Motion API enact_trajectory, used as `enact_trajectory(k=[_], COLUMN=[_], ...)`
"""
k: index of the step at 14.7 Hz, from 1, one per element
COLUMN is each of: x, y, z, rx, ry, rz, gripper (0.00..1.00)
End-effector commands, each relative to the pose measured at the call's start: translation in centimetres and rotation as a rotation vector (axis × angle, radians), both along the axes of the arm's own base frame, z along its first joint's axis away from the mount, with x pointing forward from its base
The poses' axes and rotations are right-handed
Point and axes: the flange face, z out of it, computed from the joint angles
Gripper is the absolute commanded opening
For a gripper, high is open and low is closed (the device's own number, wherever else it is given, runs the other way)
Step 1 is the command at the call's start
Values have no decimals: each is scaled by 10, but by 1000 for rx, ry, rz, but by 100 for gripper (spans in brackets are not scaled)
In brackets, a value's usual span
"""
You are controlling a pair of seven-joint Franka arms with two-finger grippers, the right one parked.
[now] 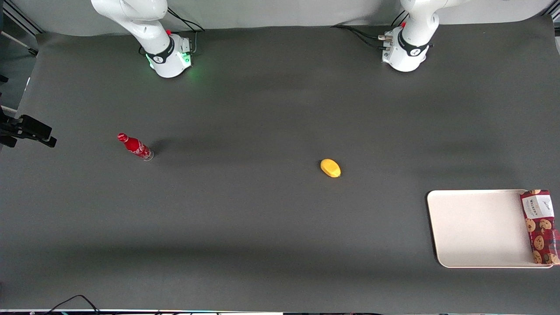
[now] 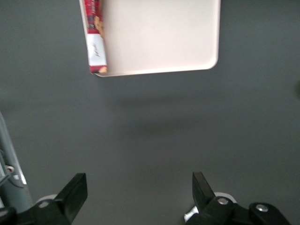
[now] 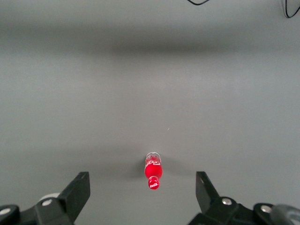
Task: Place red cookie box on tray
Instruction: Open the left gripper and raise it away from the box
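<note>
Matte dark-grey table (image 1: 262,227) lying under a smooth cream tray (image 1: 477,227).
The slim red cookie box (image 1: 540,227) is lying on the tray along its outer rim; the gripper (image 2: 139,187) is hovering high above bare table, fingers released.

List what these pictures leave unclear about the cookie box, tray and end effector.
- Cookie box: front view, whether it lies flat in the tray or leans on its rim cannot be told.
- Box and tray: left wrist view, cut off by the edge.
- End effector: open above bare table; absent from the front view.
</note>
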Motion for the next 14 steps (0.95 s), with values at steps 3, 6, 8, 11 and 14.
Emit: enact_trajectory(k=[3, 6, 8, 11, 14], x=[-78, -105, -116, -114, -102], y=[-152, -216, -242, -261, -262], z=[43, 23, 0, 1, 7], rx=[-10, 25, 41, 47, 42], ry=[23, -19, -75, -97, -95], rz=[41, 54, 46, 26, -2], gripper=[100, 100, 100, 100, 100])
